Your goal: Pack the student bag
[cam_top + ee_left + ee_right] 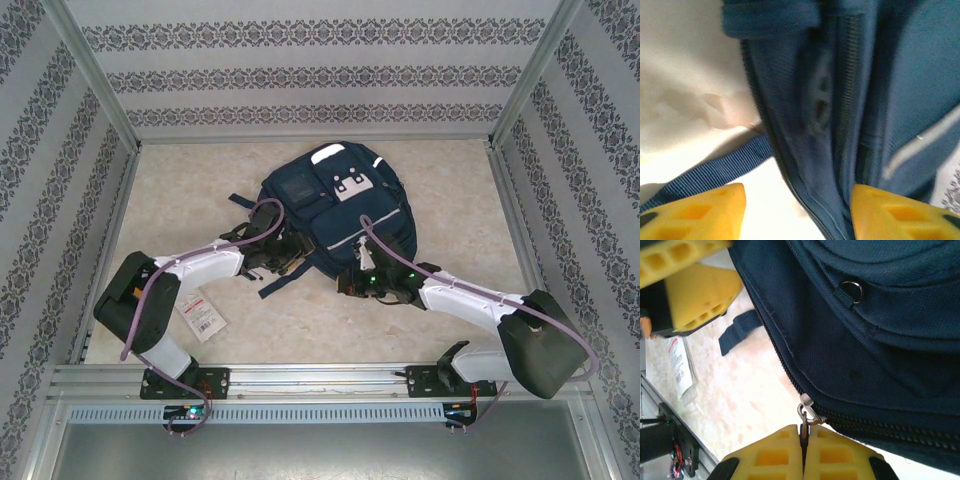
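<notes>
bag (335, 205) is laid toward the marbled table's (180, 200) far edge, patterned walls (300, 75) around; zip pull (805, 412) is pinched by right gripper (802, 450), left gripper (797, 200) is held wide.

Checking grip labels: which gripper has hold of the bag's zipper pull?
The right gripper, shut on the zipper pull; the left gripper stands open astride the edge of the bag.

student bag (335, 200) lying mid-table (460, 230) | left gripper (797, 195) straddling its left near edge | right gripper (803, 435) sitting at its near edge, zipper pull (805, 412) between the pads | packet (205, 318) lying front-left, beside the left arm
</notes>
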{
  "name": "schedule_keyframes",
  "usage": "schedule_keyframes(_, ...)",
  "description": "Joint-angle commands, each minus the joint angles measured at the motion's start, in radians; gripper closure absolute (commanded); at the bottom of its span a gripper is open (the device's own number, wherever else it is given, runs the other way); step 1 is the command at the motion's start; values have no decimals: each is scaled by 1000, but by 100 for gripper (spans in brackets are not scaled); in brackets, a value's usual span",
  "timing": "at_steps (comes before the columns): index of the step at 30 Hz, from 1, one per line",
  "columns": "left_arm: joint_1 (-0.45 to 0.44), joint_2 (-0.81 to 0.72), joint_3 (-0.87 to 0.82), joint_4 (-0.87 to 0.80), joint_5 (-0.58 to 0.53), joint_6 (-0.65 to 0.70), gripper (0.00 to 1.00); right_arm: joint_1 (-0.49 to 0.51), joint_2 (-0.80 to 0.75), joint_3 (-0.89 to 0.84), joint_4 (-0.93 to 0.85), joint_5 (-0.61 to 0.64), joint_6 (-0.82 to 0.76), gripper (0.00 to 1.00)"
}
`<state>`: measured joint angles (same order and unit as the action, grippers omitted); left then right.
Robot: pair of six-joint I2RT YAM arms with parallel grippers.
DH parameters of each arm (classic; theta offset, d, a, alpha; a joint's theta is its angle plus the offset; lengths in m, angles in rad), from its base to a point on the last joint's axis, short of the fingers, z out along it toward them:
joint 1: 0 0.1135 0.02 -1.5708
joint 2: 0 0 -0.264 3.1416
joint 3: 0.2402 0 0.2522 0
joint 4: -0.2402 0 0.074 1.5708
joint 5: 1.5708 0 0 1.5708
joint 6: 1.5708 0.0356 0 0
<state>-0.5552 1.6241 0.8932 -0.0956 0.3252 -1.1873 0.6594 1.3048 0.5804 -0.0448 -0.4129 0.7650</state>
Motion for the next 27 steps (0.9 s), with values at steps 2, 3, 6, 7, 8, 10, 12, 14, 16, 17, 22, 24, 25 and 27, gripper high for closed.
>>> schedule_keyframes(2,20,49,37,0,-75,58,71,17,11,24,-7,2,32,100)
schedule_keyframes(3,38,61,57,-32,-73,91,81,17,3,21,-30,23,35,100)
schedule_keyframes(6,95,75,96,-80,-43,168,100,10,-23,9,-81,42,42,100)
schedule_keyframes(7,110,76,106,-98,-31,188,100,4,-32,6,-99,43,40,100)
schedule_keyframes(8,128,77,120,-120,-23,216,100,-2,-45,3,-121,51,41,100)
schedule_keyframes(10,158,78,153,-173,-12,274,100,-25,-71,-8,-166,74,42,100)
schedule_keyframes(12,183,80,191,-224,-7,341,100,-65,-97,-23,-205,99,35,100)
schedule_keyframes(14,200,85,218,-246,1,414,100,-99,-117,-25,-266,149,18,100)
schedule_keyframes(16,215,99,246,-261,14,484,100,-112,-135,-13,-336,215,-17,100)
schedule_keyframes(17,227,114,266,-270,39,528,100,-116,-143,-8,-363,243,-37,100)
schedule_keyframes(22,297,254,421,-387,132,654,100,-115,-140,-5,-346,183,-91,100)
schedule_keyframes(24,334,321,497,-436,150,660,99,-97,-124,1,-322,149,-93,100)
schedule_keyframes(25,352,347,526,-442,167,654,92,-84,-113,7,-306,131,-92,100)
schedule_keyframes(27,383,373,565,-441,197,621,85,-54,-89,20,-261,86,-77,100)
